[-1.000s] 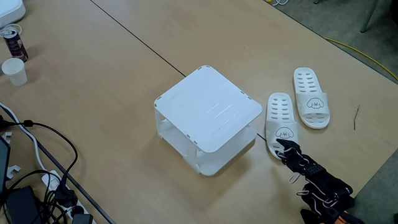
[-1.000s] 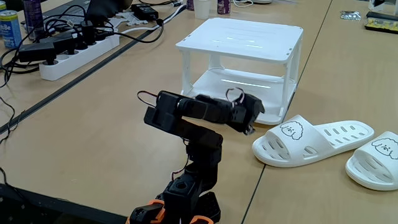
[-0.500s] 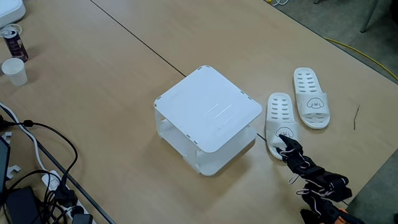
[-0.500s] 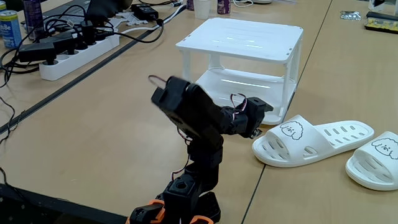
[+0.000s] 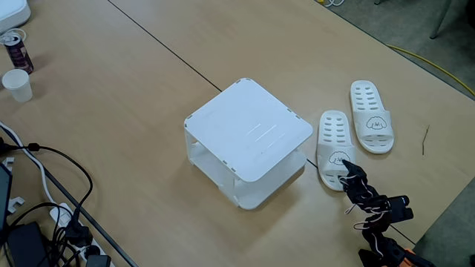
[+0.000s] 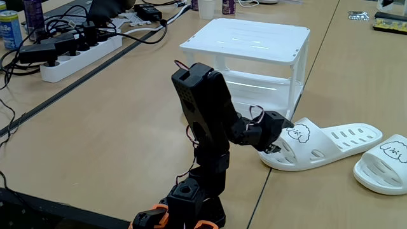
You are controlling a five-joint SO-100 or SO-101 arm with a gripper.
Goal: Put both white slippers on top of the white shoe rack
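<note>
Two white slippers lie on your table to the right of the white shoe rack (image 5: pixel 248 138) in a fixed view: the nearer slipper (image 5: pixel 335 147) sits just beside the rack's right corner, and the farther slipper (image 5: pixel 371 115) rests a little beyond it, both flat with their puppy-face straps toward the arm. Your gripper (image 5: pixel 346 175) is down at the strap end of the nearer slipper, its black tip overlapping the toe edge there; in a fixed view from the arm's side, the gripper (image 6: pixel 275 140) presses up against the open toe of that same slipper (image 6: pixel 321 141), right by the puppy face. You cannot tell from either view whether the fingers are spread or closed, nor whether they actually grip the strap. The rack's flat top is bare and both slippers remain on the tabletop (image 5: pixel 133 81). Off to the left of that higher view you have a paper cup (image 5: pixel 17 84) and a can (image 5: pixel 15 49), with a tangle of black cables (image 5: pixel 44 215) near the lower corner. The other slipper (image 6: pixel 385 164) lies at the right edge of the side view.
</note>
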